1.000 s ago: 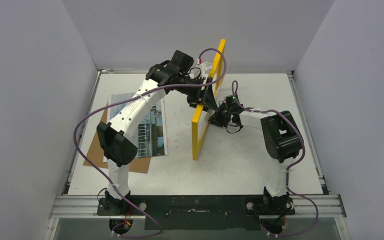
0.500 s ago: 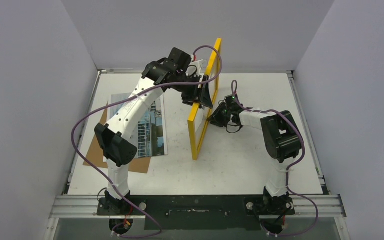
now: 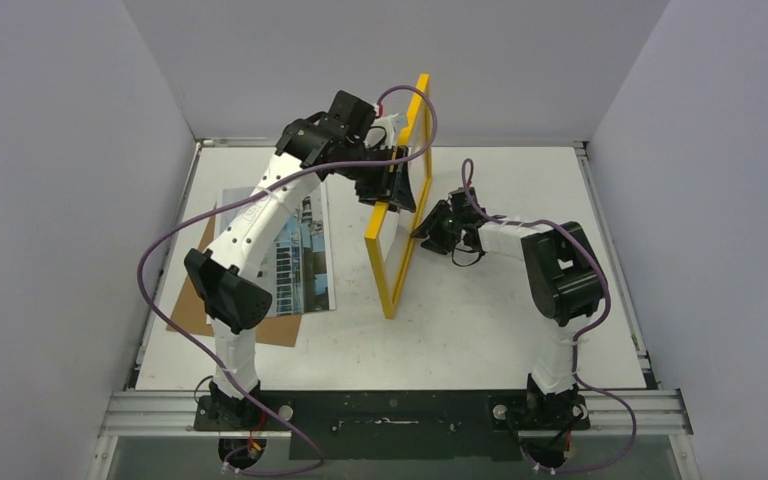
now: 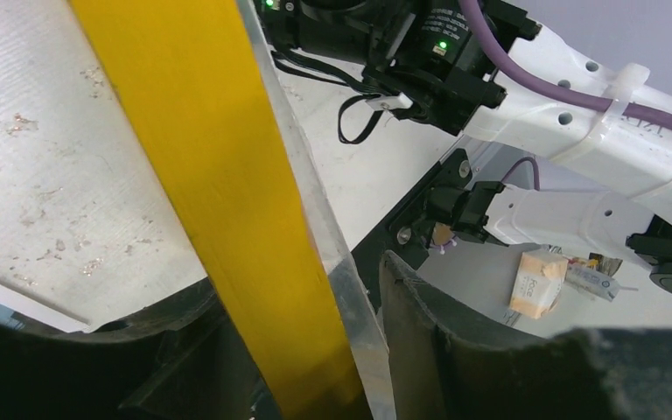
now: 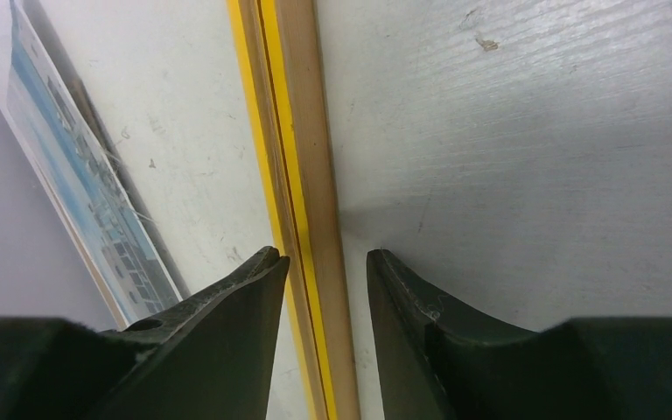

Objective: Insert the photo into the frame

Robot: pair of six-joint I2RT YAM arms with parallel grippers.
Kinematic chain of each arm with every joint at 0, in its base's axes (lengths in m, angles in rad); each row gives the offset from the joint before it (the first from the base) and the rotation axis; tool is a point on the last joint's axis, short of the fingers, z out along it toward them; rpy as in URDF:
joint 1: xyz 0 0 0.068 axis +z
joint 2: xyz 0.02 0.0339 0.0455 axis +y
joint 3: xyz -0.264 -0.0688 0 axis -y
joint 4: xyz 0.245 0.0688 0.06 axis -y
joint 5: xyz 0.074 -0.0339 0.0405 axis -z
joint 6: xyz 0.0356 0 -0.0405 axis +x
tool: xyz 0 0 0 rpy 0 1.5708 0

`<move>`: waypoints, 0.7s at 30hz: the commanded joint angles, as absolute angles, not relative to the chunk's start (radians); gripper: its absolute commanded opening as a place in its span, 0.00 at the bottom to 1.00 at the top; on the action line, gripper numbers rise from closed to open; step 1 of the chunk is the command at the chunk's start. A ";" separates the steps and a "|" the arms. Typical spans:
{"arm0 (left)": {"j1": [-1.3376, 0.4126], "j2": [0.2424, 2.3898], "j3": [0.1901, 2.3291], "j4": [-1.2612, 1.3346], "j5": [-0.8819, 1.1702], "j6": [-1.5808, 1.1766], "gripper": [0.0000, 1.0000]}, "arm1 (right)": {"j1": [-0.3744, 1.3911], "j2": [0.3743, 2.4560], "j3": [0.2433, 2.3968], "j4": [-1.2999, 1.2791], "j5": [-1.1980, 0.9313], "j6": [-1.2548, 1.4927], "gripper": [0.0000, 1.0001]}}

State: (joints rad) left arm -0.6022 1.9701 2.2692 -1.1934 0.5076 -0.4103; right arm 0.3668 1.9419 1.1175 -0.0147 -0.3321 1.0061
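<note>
The yellow frame (image 3: 380, 275) stands on its long lower edge mid-table, leaning left. My left gripper (image 3: 397, 190) is shut on its upper bar; the left wrist view has the yellow bar (image 4: 219, 201) and its pane edge between the left gripper's (image 4: 302, 289) jaws. My right gripper (image 3: 422, 232) is open, low behind the frame. In the right wrist view it (image 5: 325, 255) straddles the frame's wood-and-yellow edge (image 5: 302, 131), with a gap on the right side. The photo (image 3: 300, 265) lies face up at the left, also seen as a blue strip (image 5: 79, 192).
A brown backing board (image 3: 195, 300) lies under the photo near the table's left edge. Grey walls close in the table on three sides. The left arm's purple cable (image 3: 160, 260) loops out over the left side.
The left arm has swung the top of the frame leftward, so more of its face shows. The right gripper's jaws have opened off the frame's edge.
</note>
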 commanded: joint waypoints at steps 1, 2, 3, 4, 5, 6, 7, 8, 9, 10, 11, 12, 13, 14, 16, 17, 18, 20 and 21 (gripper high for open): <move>-0.537 1.958 2.239 -1.204 0.440 -0.397 0.50 | 0.356 1.933 1.071 -0.083 -0.275 0.976 0.42; -0.529 1.948 2.228 -1.189 0.461 -0.403 0.55 | 0.353 1.929 1.070 -0.087 -0.272 0.974 0.42; -0.522 1.938 2.219 -1.178 0.476 -0.407 0.59 | 0.352 1.926 1.069 -0.089 -0.272 0.971 0.42; -0.518 1.932 2.205 -1.163 0.490 -0.410 0.61 | 0.349 1.926 1.070 -0.091 -0.273 0.970 0.42; -0.517 1.928 2.194 -1.150 0.504 -0.410 0.63 | 0.348 1.929 1.070 -0.094 -0.273 0.970 0.42; -0.516 1.927 2.187 -1.139 0.519 -0.410 0.64 | 0.347 1.933 1.071 -0.095 -0.274 0.968 0.42; -0.515 1.927 2.174 -1.129 0.533 -0.412 0.65 | 0.347 1.939 1.072 -0.097 -0.276 0.967 0.42; -0.515 1.931 2.168 -1.124 0.544 -0.414 0.66 | 0.347 1.944 1.071 -0.094 -0.279 0.968 0.42; -0.515 1.936 2.168 -1.127 0.547 -0.414 0.66 | 0.348 1.947 1.071 -0.091 -0.283 0.969 0.42; -0.515 1.938 2.171 -1.132 0.544 -0.414 0.67 | 0.348 1.949 1.071 -0.091 -0.284 0.970 0.42; -0.512 1.939 2.177 -1.138 0.542 -0.415 0.70 | 0.348 1.950 1.071 -0.090 -0.284 0.970 0.42; -0.509 1.935 2.179 -1.135 0.545 -0.416 0.72 | 0.347 1.949 1.068 -0.089 -0.284 0.969 0.42; -0.506 1.930 2.180 -1.126 0.549 -0.422 0.75 | 0.347 1.949 1.068 -0.090 -0.283 0.968 0.42; -0.502 1.924 2.183 -1.114 0.555 -0.431 0.76 | 0.348 1.950 1.068 -0.092 -0.284 0.968 0.42; -0.495 1.911 2.186 -1.087 0.572 -0.451 0.77 | 0.347 1.951 1.069 -0.093 -0.284 0.967 0.42; -0.492 1.904 2.184 -1.074 0.576 -0.464 0.78 | 0.347 1.951 1.069 -0.094 -0.283 0.966 0.42; -0.490 1.900 2.182 -1.063 0.577 -0.474 0.78 | 0.347 1.951 1.068 -0.098 -0.282 0.966 0.42; -0.488 1.893 2.178 -1.054 0.565 -0.481 0.80 | 0.347 1.954 1.071 -0.104 -0.281 0.962 0.41; -0.488 1.891 2.175 -1.052 0.560 -0.480 0.81 | 0.347 1.956 1.073 -0.110 -0.279 0.960 0.41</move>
State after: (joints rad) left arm -0.4988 1.9488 2.1849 -1.1252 0.5655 -0.4603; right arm 0.3542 1.9362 1.1042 -0.0013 -0.3382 1.0050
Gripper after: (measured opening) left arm 0.793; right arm 0.413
